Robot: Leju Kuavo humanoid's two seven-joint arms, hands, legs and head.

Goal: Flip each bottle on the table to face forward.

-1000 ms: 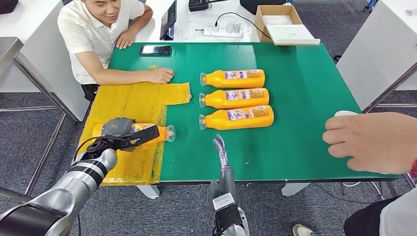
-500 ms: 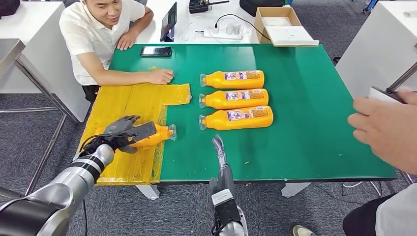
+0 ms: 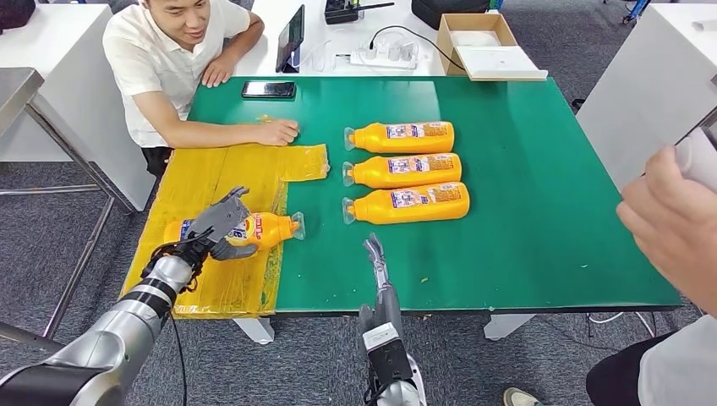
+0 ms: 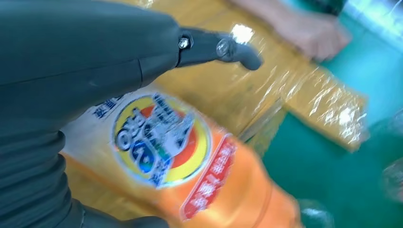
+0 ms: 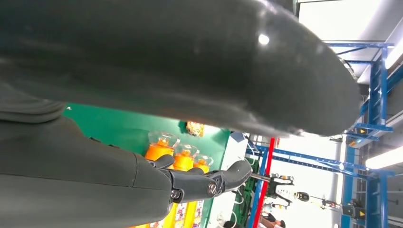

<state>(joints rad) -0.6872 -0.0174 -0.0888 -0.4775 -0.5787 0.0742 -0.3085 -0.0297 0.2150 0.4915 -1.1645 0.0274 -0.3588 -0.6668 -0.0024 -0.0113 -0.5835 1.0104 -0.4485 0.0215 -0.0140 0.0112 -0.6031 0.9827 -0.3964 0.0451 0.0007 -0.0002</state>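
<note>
While the left hand moves over the orange bottle with its fingers spread and released, that bottle lies on its side on the yellow sheet, label up. Three bottles lie side by side on the green worktop. Nearer, the right hand hovers, fingers straight, holding nothing.

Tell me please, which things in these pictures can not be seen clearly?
- Left hand on the fourth bottle: head view, the hand covers the contact, so a real grip cannot be confirmed.
- That bottle's label: left wrist view, motion blur makes the small text unreadable.
- Labels on the three bottles: head view, too small to read.
- Right hand: head view, seen edge-on; the right wrist view is mostly its own cover.
</note>
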